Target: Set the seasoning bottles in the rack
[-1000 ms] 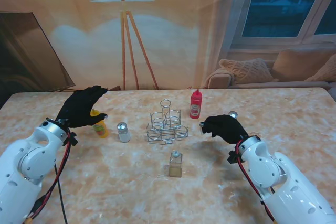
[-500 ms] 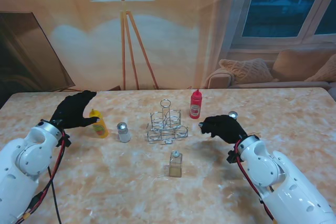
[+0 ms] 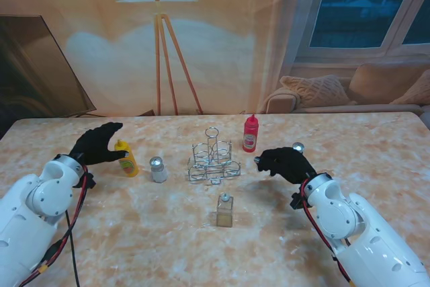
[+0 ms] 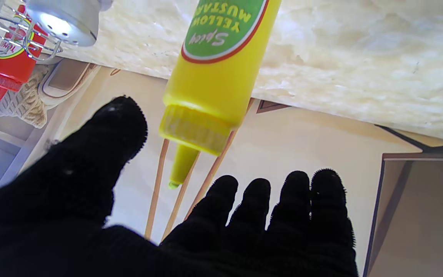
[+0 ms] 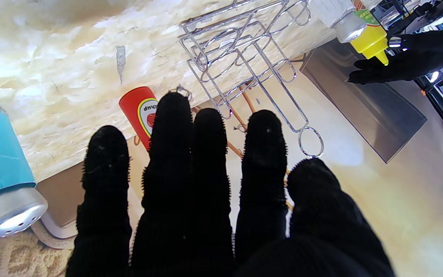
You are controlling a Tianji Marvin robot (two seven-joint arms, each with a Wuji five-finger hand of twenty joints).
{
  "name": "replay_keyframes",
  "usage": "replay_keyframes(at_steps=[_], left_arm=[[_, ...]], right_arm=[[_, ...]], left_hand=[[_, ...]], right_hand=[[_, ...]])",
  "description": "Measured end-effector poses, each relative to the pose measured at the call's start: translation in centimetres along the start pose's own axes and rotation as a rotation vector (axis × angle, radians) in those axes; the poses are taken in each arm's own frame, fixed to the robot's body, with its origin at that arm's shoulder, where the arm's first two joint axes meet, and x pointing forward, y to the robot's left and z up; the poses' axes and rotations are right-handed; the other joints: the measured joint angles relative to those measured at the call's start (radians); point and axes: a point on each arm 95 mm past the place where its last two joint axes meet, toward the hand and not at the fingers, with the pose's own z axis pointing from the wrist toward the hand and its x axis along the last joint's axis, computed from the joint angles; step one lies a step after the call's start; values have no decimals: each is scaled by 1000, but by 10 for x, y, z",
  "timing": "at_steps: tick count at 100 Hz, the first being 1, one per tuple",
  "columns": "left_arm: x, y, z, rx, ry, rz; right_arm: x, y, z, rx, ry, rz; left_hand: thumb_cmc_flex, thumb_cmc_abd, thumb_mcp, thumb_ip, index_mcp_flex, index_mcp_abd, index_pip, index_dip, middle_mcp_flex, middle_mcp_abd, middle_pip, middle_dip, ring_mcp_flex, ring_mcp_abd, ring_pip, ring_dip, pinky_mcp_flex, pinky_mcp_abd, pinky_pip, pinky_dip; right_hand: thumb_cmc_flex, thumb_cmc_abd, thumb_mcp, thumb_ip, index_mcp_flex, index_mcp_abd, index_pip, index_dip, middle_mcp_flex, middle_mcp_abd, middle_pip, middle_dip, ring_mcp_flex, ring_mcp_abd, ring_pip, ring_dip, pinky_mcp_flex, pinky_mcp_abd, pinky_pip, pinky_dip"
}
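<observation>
I am bracketing the mustard (image 3: 127, 157) with my left hand (image 3: 97, 144), thumb on one side, four fingers on the other, all spread and holding nothing; I judge this sets up a side grasp. The mustard is standing upright on the table (image 3: 134, 233), left of the shaker (image 3: 158, 169) and the wire rack (image 3: 213, 161), which is holding no bottles. My right hand (image 3: 285, 163) is hovering right of the rack, nearer to me than the ketchup (image 3: 250, 133), fingers extended together, gripping nothing.
</observation>
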Motion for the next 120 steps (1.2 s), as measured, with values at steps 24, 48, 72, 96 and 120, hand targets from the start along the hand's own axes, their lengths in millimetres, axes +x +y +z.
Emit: replay_keyframes(at_steps=[24,48,72,96,120], left_arm=[[-1,5,4,-45,-12,-38],[-3,8,6,-60,-41,-56],[-3,11,7,-64,-49,-56],[-2,13,7,-61,-54,-67],[1,13,8,-45,-50,-92]], right_arm=[[0,0,0,-1,0,-1],[0,0,0,-1,0,-1],[0,0,0,0,0,-1],[0,0,0,-1,-1,-1],[0,0,0,-1,-1,-1]], left_hand=[[0,-12,0,0,31,0,26,18,51,1,-7,42,49,11,22,24,31,1,23,0],[2,-12,0,-10,144,0,79,92,125,28,19,88,128,34,84,83,107,29,95,11],[74,-12,21,-11,221,-40,115,169,214,-3,85,144,211,34,156,171,175,59,181,50],[132,-27,26,-19,268,-77,128,198,284,-36,138,187,280,32,202,263,216,63,241,100],[171,-27,8,-21,293,-120,188,245,323,-75,182,225,320,15,222,312,231,63,251,139]], right_hand=[[0,0,0,0,0,0,0,0,0,0,0,0,0,0,0,0,0,0,0,0],[0,0,0,0,0,0,0,0,0,0,0,0,0,0,0,0,0,0,0,0],[0,0,0,0,0,0,0,0,0,0,0,0,0,0,0,0,0,0,0,0],[0,0,0,0,0,0,0,0,0,0,0,0,0,0,0,0,0,0,0,0],[0,0,0,0,0,0,0,0,0,0,0,0,0,0,0,0,0,0,0,0]])
